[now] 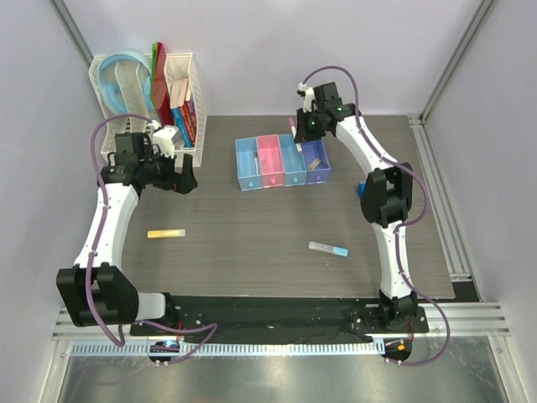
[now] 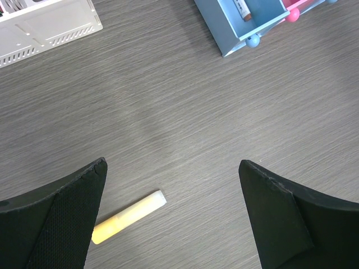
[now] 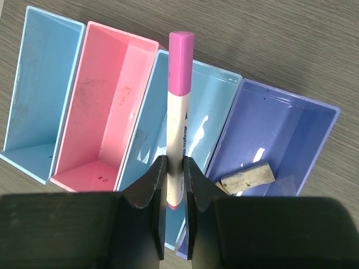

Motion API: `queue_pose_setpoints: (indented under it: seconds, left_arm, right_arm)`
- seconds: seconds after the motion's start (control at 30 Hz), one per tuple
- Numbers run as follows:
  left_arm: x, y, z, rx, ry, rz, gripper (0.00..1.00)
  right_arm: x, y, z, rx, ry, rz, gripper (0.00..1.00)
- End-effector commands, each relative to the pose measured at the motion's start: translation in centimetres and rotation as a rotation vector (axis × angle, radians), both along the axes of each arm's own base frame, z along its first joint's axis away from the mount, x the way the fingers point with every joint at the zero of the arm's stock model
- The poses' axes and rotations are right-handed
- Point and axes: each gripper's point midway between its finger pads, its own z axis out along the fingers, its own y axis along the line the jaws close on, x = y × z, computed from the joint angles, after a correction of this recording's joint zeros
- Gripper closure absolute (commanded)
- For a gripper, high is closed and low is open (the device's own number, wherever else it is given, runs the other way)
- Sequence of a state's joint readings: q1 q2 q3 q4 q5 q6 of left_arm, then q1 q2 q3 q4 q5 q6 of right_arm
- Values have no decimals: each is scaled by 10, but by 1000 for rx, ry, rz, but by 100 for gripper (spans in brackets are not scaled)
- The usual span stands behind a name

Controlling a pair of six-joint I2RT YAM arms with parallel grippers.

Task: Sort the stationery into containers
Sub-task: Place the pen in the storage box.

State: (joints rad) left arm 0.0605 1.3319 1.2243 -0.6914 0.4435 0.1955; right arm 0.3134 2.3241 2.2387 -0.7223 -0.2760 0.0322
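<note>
The four joined bins (image 1: pixel 283 162) stand in a row at mid-table: light blue, pink, light blue, violet-blue. My right gripper (image 3: pixel 175 179) is shut on a white pen with a pink-purple cap (image 3: pixel 180 101) and holds it above the second light-blue bin (image 3: pixel 202 112). A tan piece (image 3: pixel 247 177) lies in the violet-blue bin (image 3: pixel 291 140). My left gripper (image 2: pixel 171 165) is open and empty above the table, with the orange-yellow piece (image 2: pixel 129 217) lying well below it. The grey stick with a light-blue tip (image 1: pixel 327 248) lies on the table near the right arm.
The white mesh rack (image 1: pixel 143 92) with books and folders stands at the back left, close behind my left gripper (image 1: pixel 186 180). A small blue thing (image 1: pixel 362 190) shows partly behind the right arm. A pen-like item (image 2: pixel 241 8) lies in the end light-blue bin (image 2: pixel 263 17).
</note>
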Motion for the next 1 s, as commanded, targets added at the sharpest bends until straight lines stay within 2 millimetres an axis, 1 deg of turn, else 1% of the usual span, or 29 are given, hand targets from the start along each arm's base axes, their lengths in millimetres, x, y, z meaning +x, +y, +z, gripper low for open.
queue_pose_setpoints:
  seconds: [0.0,0.13,0.23,0.3,0.33,0.53,0.63,0.77,0.97]
  left_arm:
    - [3,-2,13,-5,-61,-24,0]
    - [2,-1,13,-1,-60,-22,0]
    - [2,-1,13,0,-62,-23,0]
    - [0,-2,12,-4,-60,-29,0]
    - [-1,-3,12,-7,-60,-36,0]
    - [-9,-5,10,-2,-65,-59,0]
    - [-13,-6,9,0,-67,-72,0]
    - [-19,-8,6,0,-57,-98,0]
    - [-26,-11,3,2,-50,-120,0]
  right_arm:
    - [8,18,22,50,-68,21,99]
    - [5,28,20,52,-69,39,99]
    - [1,40,16,50,-65,62,99]
    - [-1,45,13,47,-61,66,99]
    - [-4,51,13,49,-61,78,99]
    - [-10,71,7,43,-63,95,99]
    - [-10,77,3,42,-63,94,99]
    - [-13,90,5,54,-73,106,99]
    - [-15,101,1,52,-79,119,99]
